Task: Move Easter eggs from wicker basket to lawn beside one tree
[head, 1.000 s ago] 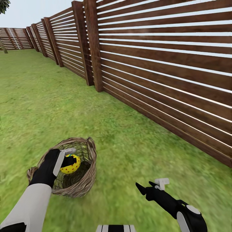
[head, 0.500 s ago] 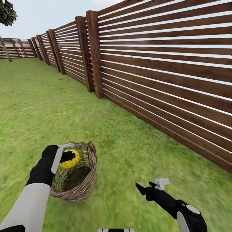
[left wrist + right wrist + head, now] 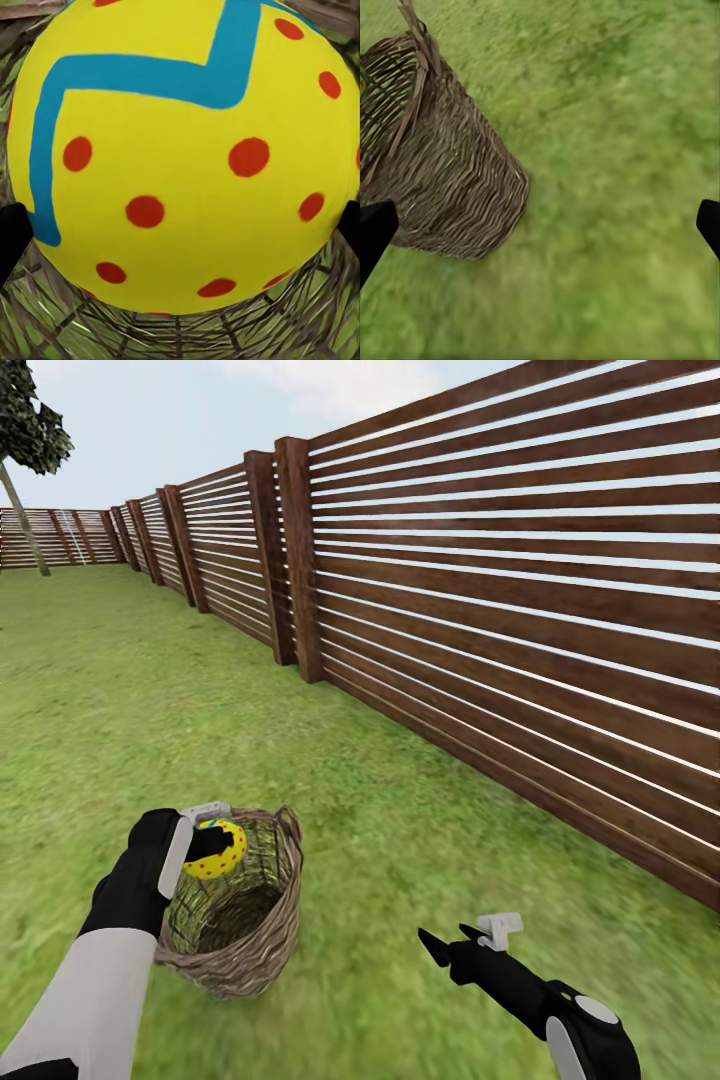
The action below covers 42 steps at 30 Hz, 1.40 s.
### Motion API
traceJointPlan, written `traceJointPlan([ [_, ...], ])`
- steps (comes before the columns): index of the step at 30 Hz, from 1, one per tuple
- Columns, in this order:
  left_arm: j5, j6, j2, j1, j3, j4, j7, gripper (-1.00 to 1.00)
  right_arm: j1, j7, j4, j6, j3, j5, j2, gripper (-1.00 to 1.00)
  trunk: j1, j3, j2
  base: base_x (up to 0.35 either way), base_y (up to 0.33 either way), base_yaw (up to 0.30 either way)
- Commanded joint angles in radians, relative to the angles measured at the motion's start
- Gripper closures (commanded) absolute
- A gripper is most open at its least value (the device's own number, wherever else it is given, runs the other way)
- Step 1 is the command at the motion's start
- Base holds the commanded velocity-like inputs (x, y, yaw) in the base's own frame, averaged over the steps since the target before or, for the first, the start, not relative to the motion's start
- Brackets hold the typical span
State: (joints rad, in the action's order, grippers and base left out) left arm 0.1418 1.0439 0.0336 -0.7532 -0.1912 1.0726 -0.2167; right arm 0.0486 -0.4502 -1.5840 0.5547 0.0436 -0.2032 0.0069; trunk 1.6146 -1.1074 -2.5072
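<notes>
Lawn (image 3: pixel 420 800) along fence (image 3: pixel 520 610), wicker basket (image 3: pixel 240 940) by left arm: left pincer (image 3: pixel 205 838) was clamped on an egg (image 3: pixel 216 850) at rim height, right pincer (image 3: pixel 470 940) spread empty; next, carry to tree (image 3: pixel 25 470).

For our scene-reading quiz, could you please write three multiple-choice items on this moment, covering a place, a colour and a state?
1. Where is the Easter egg?
A. on the lawn by the fence
B. at the wicker basket's rim, in the left gripper
C. under the tree

2. What colour are the egg's dots?
A. red
B. white
C. black

3. How do the right gripper's jaws stand?
A. shut on an egg
B. shut on the basket
C. open, empty

Answers: B, the left gripper holds it at the wicker basket rim; A, red dots show on yellow; C, the right gripper hangs open over the lawn.
</notes>
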Motion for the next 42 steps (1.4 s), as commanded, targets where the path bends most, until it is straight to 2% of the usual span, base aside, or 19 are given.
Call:
traceJointPlan([
  [1,0.010,0.003,0.000,0.000,0.000,0.004,-0.009,1.00,0.001,-0.002,-0.001,0.008,0.002,-0.006,0.001,-1.00,-0.001,0.003,0.000,-0.011,0.000,0.000],
  [23,0.012,0.003,-0.003,0.006,-0.001,0.069,-0.009,1.00,0.002,0.000,0.004,0.011,-0.002,-0.005,0.002,-1.00,-0.011,0.088,0.005,-0.081,0.000,0.000],
  [32,0.012,0.003,-0.007,0.010,0.000,0.158,-0.009,1.00,0.002,0.002,0.007,0.011,-0.006,-0.005,0.004,-1.00,-0.015,0.123,0.007,-0.010,0.000,0.034],
  [39,0.011,0.003,-0.009,0.012,0.001,0.225,-0.009,1.00,0.002,0.004,0.008,0.011,-0.008,-0.004,0.005,-1.00,-0.041,0.147,0.056,0.000,0.000,0.218],
  [42,0.011,0.003,-0.009,0.012,0.001,0.233,-0.009,1.00,0.002,0.004,0.010,0.011,-0.008,-0.004,0.006,-1.00,-0.041,0.149,0.056,0.000,0.000,0.267],
])
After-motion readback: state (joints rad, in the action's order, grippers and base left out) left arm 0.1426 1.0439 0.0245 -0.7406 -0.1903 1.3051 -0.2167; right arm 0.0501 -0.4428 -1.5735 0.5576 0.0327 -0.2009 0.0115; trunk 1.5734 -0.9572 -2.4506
